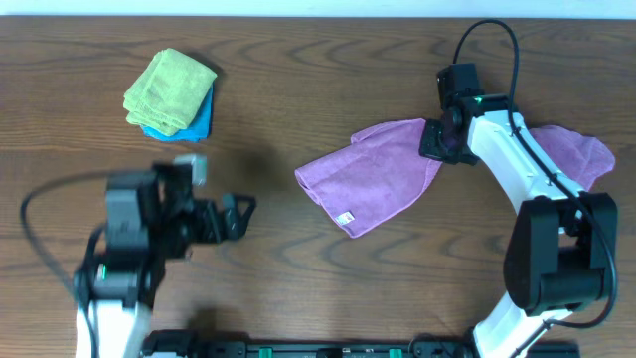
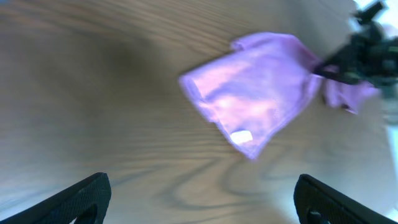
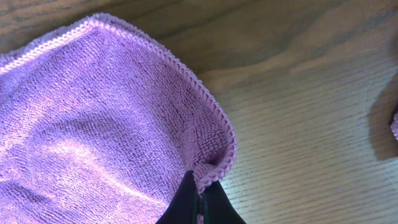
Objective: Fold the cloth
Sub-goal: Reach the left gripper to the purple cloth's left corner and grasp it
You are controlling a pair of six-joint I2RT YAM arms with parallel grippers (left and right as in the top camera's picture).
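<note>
The cloth (image 1: 373, 174) is a purple washcloth with a small white tag near its front corner, lying mid-table and partly lifted at its right corner. It also shows in the left wrist view (image 2: 255, 87) and fills the left half of the right wrist view (image 3: 93, 118). My right gripper (image 1: 437, 139) is shut on the cloth's stitched edge (image 3: 202, 196). My left gripper (image 1: 238, 214) is open and empty, raised well above bare wood to the left of the cloth; its fingers frame the left wrist view (image 2: 199, 202).
A lime-green cloth (image 1: 169, 88) lies folded on a blue cloth (image 1: 199, 124) at the far left. A second purple cloth (image 1: 576, 149) lies behind my right arm at the right. The table is dark wood.
</note>
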